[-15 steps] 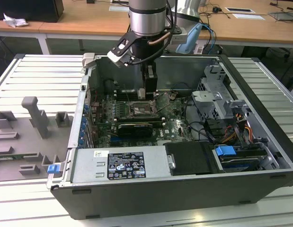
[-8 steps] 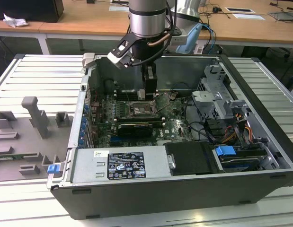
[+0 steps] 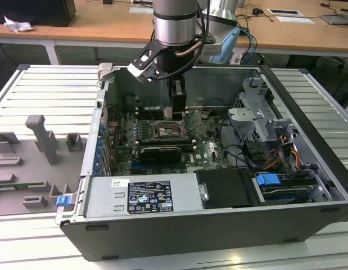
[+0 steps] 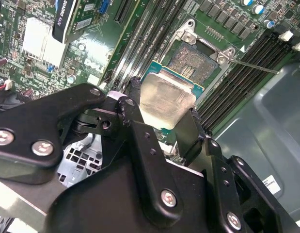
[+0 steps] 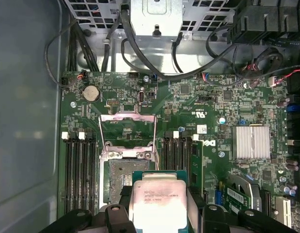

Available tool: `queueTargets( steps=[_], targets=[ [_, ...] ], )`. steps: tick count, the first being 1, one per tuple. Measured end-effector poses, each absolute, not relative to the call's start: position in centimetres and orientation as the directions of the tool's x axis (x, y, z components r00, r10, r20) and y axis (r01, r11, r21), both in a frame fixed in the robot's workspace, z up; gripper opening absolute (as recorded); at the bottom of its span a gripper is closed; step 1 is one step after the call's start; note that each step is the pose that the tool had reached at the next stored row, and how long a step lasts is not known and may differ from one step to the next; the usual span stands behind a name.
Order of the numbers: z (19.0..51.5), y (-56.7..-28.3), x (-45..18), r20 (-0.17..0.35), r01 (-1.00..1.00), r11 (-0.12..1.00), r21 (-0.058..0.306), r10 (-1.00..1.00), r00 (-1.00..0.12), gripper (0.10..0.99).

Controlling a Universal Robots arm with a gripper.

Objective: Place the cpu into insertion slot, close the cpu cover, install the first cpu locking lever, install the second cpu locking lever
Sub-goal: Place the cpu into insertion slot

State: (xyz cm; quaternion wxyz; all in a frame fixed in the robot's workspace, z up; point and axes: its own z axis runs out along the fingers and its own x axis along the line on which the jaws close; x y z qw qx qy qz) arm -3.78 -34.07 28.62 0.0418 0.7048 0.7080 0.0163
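- End effector (image 4: pixel 164 114): clenched on the cpu (image 4: pixel 166 97). One black finger (image 4: pixel 135 109) bears on each of two opposite edges, and the metal lid faces the cameras in both wrist views.
- The cpu (image 5: pixel 157 201) is held flat and clear of the board. It is square, so it has no long axis. Its edges run about parallel to the socket walls.
- Key relation: the socket (image 5: pixel 121 179) lies directly below and just ahead of the cpu. In the first wrist view the chip overlaps one end of the socket opening, and the bare contact field is exposed beyond it. Judged not yet seated.
- Cover (image 5: pixel 126 130): swung open on the far side of the socket from the end effector (image 5: pixel 159 216), its square window clear.
- Lever (image 4: pixel 254 65): a thin wire rod, released, angled out from the socket corner.
- Arm (image 3: pixel 175 22): vertical at upper centre of the exterior view, wrist pointing straight down. The end effector (image 3: pixel 177 115) sits inside the case (image 3: pixel 308 112), over the motherboard (image 3: pixel 210 149) at frame centre.
- The case lies open on the slatted surface (image 3: pixel 39 84).
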Motion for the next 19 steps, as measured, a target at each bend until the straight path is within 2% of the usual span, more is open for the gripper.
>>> queueTargets(
  steps=[19],
  targets=[
    [27.82,-34.07,-3.78,-0.036,0.997,0.0,0.082,0.999,0.003,0.529]
  ],
)
